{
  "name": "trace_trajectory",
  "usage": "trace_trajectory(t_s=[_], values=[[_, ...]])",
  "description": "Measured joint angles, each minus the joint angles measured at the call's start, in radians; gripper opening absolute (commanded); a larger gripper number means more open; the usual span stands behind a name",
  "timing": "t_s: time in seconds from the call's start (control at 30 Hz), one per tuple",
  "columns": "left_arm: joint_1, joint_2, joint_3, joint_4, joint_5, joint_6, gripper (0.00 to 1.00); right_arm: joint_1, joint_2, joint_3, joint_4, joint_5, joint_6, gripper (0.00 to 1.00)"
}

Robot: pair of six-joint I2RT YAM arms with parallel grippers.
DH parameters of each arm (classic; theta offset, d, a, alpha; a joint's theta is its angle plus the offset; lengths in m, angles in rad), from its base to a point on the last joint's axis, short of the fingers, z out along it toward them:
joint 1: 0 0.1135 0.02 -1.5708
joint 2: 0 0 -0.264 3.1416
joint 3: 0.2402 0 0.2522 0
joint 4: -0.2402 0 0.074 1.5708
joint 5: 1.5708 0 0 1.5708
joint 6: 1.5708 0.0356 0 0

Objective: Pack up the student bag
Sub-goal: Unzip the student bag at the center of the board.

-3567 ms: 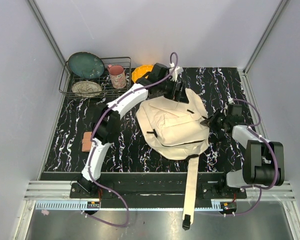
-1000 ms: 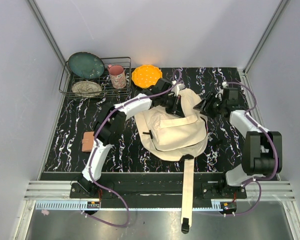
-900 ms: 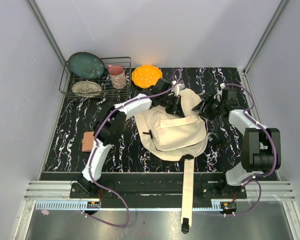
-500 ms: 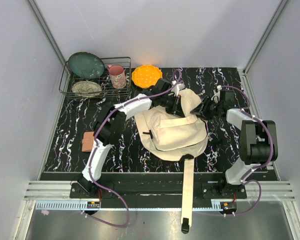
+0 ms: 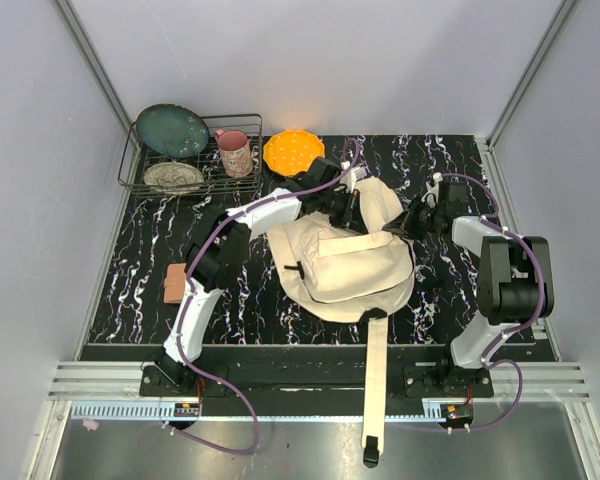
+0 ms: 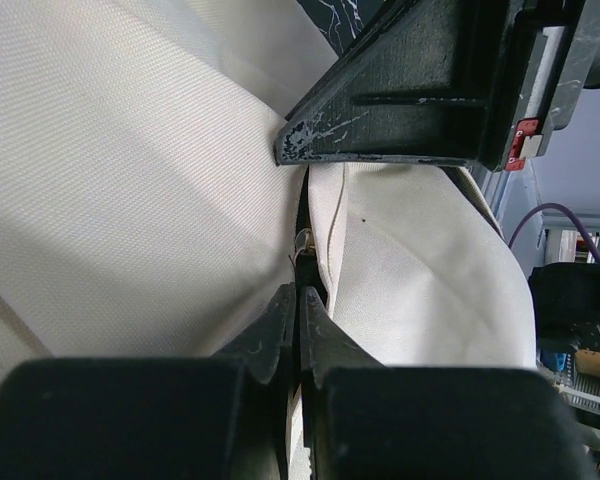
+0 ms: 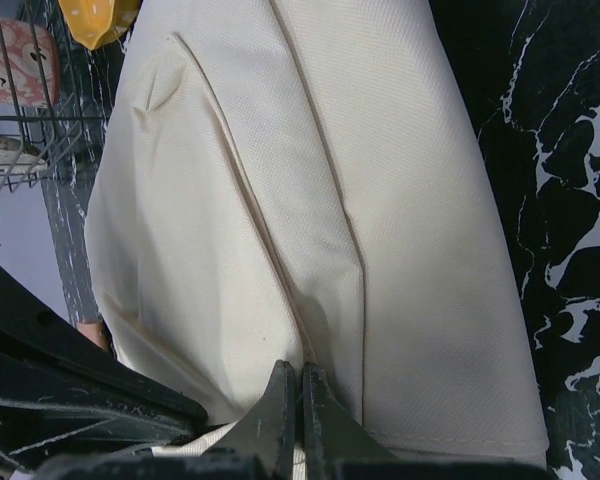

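The student bag (image 5: 345,265), a cream canvas backpack, lies flat in the middle of the black marbled table. My left gripper (image 5: 352,208) rests on its far top edge. In the left wrist view the gripper (image 6: 298,292) is shut on a seam of the bag (image 6: 130,200), beside a black zipper pull (image 6: 305,240). My right gripper (image 5: 404,226) is at the bag's far right edge. In the right wrist view it (image 7: 300,370) is shut, pinching a fold of the cream fabric (image 7: 380,200). The two grippers sit close together.
A wire rack (image 5: 130,170) at the back left holds a teal plate (image 5: 172,129), a bowl (image 5: 173,177) and a pink mug (image 5: 234,153). An orange dish (image 5: 293,150) stands beside it. A brown block (image 5: 175,282) lies at the left. The bag's long strap (image 5: 375,380) hangs over the front edge.
My right gripper has moved left onto the bag's far right edge and gone from open to shut on the fabric. The left gripper has moved down and shut on the bag.
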Motion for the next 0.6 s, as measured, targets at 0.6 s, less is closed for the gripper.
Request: trace_trajectory(t_s=[0.6], values=[[0.091, -0.344, -0.441, -0.016, -0.178, 0.116, 0.0, 0.022, -0.08, -0.014, -0.033, 0.133, 0.019, 0.0]])
